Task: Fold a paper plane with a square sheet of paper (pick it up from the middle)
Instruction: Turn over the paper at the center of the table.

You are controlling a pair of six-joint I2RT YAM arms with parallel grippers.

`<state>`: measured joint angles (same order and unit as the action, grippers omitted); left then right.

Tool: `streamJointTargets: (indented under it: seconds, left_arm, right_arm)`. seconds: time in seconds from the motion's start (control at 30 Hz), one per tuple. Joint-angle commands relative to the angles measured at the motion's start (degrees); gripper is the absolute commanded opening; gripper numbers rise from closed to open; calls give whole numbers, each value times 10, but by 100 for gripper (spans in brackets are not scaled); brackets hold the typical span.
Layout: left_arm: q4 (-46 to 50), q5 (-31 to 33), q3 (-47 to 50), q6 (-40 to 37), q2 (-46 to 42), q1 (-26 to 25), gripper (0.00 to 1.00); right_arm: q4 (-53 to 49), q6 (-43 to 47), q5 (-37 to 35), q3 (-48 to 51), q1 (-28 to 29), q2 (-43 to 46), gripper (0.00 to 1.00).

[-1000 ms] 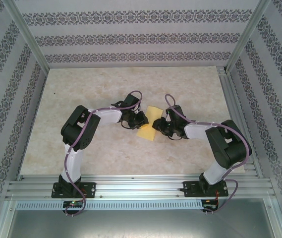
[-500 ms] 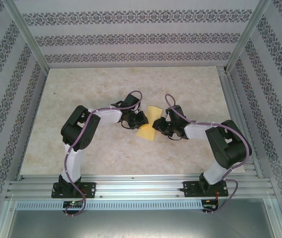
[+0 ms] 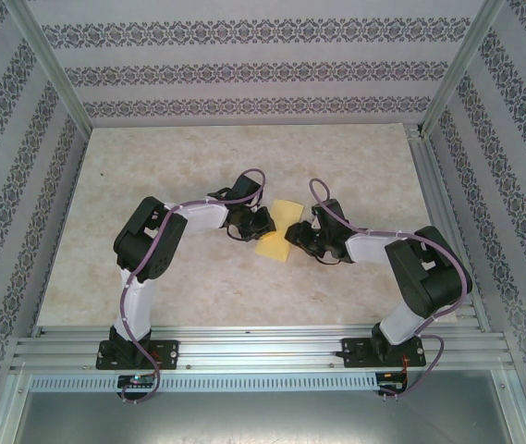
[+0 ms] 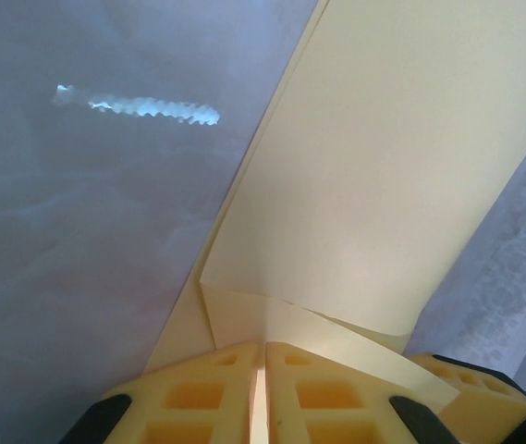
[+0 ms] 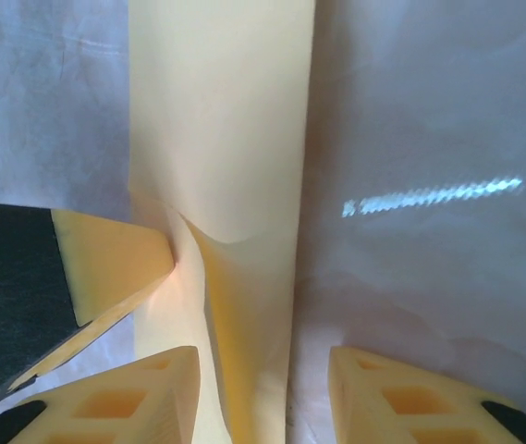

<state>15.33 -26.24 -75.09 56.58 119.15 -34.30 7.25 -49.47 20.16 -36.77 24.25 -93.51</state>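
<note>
The right claw stands with its fingers apart on either side of an edge of the yellow sheet of paper. In the right wrist view, one finger is over the sheet and the other is just beside it. Half a second ago this claw sat slightly closer to the sheet; its arm has since drawn a little toward the desk's right edge. The left claw has not moved, and its fingers are pressed together on a folded edge of the sheet. The sheet, folded into a narrower band, lies near the middle of the desk between the two claws, in the same place as before.
</note>
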Motion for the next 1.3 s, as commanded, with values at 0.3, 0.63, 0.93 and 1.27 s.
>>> streamJointTargets:
  seconds: [0.3,0.63,0.93,1.27]
  left_arm:
    - [46,29,-4,-9,3,-2,14]
    - [42,17,-7,-6,6,-1,14]
    - [34,16,1,0,2,-2,14]
    - [25,9,-1,7,3,-2,15]
  right_arm:
    - [72,-4,34,-42,-20,-63,41]
    - [173,-25,90,12,-16,-74,42]
    - [164,1,91,28,-7,-50,39]
    - [146,12,86,28,1,-43,34]
